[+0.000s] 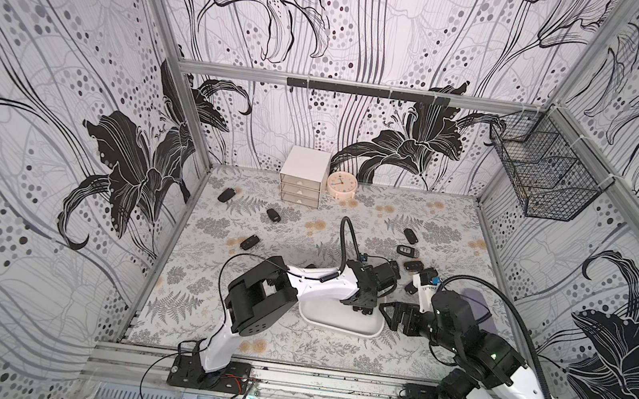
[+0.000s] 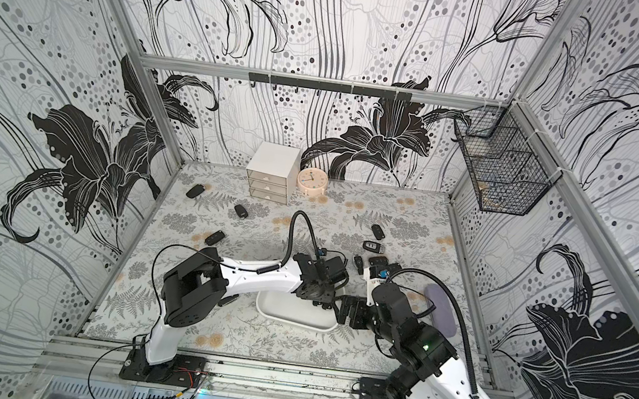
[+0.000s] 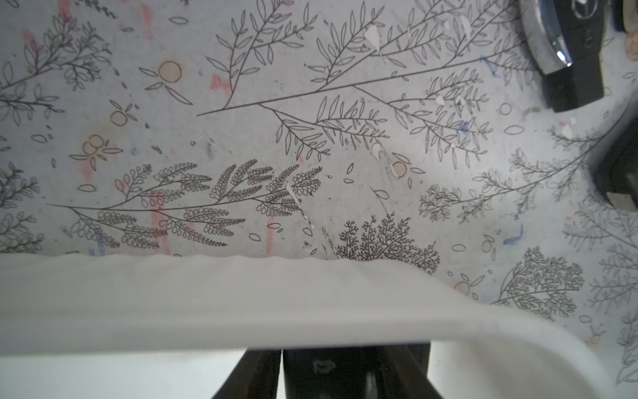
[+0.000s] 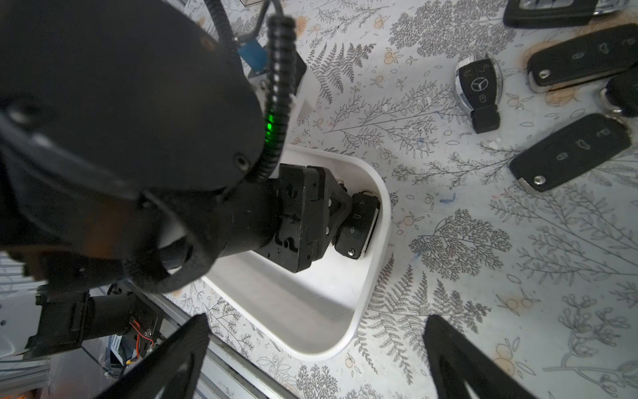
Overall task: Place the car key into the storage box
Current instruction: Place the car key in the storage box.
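Placement is judged nearly done. In both top views the left gripper (image 1: 362,309) is seen low over the right end of the box (image 1: 334,327), with the right gripper (image 1: 385,315) just beside that end. In the left wrist view the key (image 3: 328,376) is framed between the left fingers (image 3: 255,380). In the right wrist view it is shown inside, along the right wall, long axis near-to-far, at the left fingertips; whether it is pinched cannot be told. The right fingers (image 4: 172,366) are spread, empty.
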Robot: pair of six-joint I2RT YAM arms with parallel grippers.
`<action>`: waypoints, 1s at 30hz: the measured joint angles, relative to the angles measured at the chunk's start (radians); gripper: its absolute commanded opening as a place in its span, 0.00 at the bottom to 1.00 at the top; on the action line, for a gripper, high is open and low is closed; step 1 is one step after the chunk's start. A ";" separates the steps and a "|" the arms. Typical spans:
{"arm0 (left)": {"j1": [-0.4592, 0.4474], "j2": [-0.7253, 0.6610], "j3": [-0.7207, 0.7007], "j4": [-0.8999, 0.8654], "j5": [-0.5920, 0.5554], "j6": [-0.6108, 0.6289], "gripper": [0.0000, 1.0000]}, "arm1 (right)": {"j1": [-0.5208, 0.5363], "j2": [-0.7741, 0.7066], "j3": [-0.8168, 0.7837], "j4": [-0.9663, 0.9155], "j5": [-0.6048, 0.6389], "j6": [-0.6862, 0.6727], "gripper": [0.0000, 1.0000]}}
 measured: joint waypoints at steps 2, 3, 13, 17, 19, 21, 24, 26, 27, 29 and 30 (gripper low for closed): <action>0.000 0.000 0.000 0.002 0.000 0.000 0.48 | 0.000 0.003 0.000 0.000 0.000 0.000 1.00; 0.000 0.000 0.000 0.002 0.000 0.000 0.47 | 0.000 0.003 0.000 0.000 0.000 0.000 1.00; 0.000 -0.001 0.000 0.002 0.000 -0.002 0.47 | 0.000 0.004 0.000 0.001 0.000 0.000 1.00; 0.000 -0.016 -0.002 0.001 0.000 -0.006 0.47 | 0.000 0.004 0.000 0.002 0.000 0.000 1.00; 0.000 -0.032 -0.008 0.003 0.000 -0.010 0.46 | 0.000 0.007 0.000 0.002 0.000 0.000 1.00; 0.000 -0.045 -0.014 0.007 0.000 -0.018 0.44 | 0.000 0.014 0.000 0.002 0.000 0.000 1.00; 0.000 -0.060 -0.036 0.023 0.003 -0.027 0.41 | 0.000 0.024 0.000 0.003 -0.001 0.000 1.00; 0.000 -0.063 -0.054 0.032 0.005 -0.038 0.38 | 0.000 0.027 0.000 0.006 -0.001 -0.001 1.00; 0.000 -0.063 -0.060 0.034 0.007 -0.040 0.38 | 0.000 0.027 0.000 0.007 -0.001 -0.001 1.00; 0.000 -0.063 -0.073 0.035 0.011 -0.047 0.39 | 0.000 0.027 0.000 0.010 -0.001 -0.001 1.00; 0.000 -0.063 -0.075 0.035 0.013 -0.048 0.39 | 0.000 0.027 0.000 0.010 -0.001 -0.001 1.00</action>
